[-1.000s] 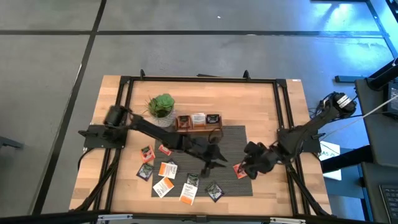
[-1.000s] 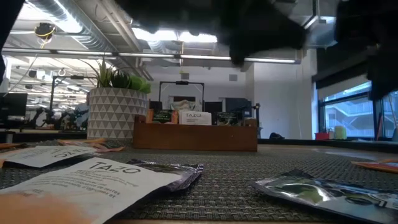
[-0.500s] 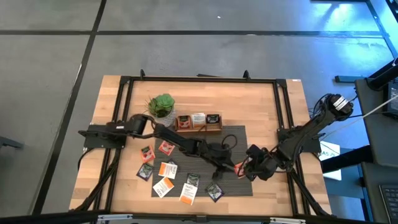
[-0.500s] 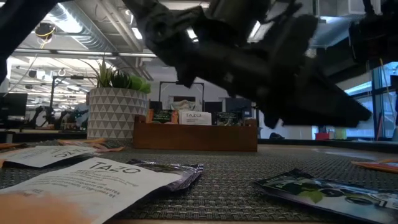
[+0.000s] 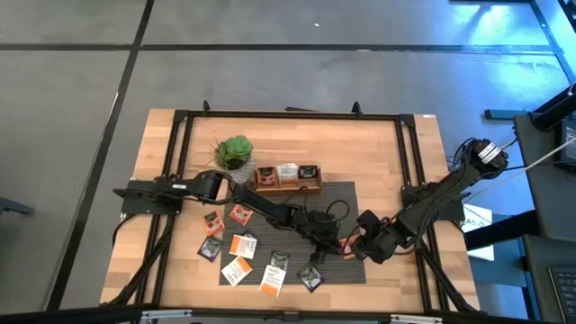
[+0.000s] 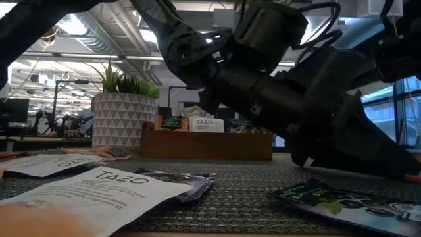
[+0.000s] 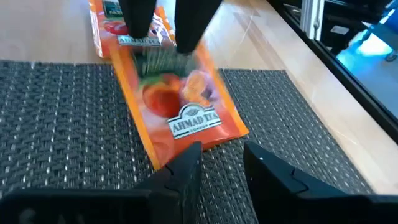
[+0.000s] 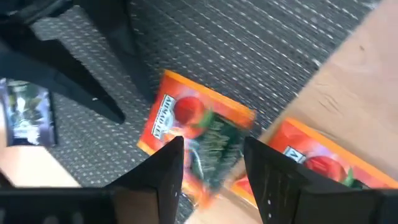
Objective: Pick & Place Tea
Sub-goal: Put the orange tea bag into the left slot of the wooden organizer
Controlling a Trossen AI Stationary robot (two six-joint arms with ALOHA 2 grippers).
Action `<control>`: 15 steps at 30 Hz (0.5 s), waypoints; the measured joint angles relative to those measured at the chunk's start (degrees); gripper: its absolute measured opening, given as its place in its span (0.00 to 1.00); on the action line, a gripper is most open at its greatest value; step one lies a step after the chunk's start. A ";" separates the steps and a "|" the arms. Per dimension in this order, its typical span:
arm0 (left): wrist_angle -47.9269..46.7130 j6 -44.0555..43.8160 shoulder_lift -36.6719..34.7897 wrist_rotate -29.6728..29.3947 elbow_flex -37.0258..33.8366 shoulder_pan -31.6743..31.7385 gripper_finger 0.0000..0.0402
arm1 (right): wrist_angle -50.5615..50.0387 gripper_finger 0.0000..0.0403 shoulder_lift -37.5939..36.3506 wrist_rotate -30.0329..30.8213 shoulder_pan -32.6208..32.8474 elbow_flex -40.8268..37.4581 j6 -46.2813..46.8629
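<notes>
L gripper (image 5: 333, 245) has come down over the right part of the dark woven mat (image 5: 346, 193) in the last sec, now just beside the orange-red flat foil tea sachet (image 7: 177, 109) at the mat's right edge; its fingers apart, nothing held. R gripper (image 5: 355, 247) faces it over the same sachet, fingers apart too. Looks like both are converging for one pick, prob a clash risk

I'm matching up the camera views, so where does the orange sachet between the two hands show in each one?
High: orange sachet at the mat's right edge.
Low: only a sliver far right.
Left wrist: centre, past the left hand.
Right wrist: centre, by the right hand.
Shared landmark: the mat.
</notes>
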 joint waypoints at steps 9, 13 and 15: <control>-0.78 0.32 0.05 0.19 0.17 0.01 0.28 | -0.63 0.42 1.79 -1.43 0.01 0.00 4.70; -1.00 1.15 -0.16 1.23 0.10 0.03 0.29 | -3.29 0.42 1.81 -2.27 1.49 0.00 7.37; -1.01 1.47 -0.68 2.53 -0.12 0.08 0.29 | -2.86 0.42 1.81 -2.19 2.39 0.00 7.39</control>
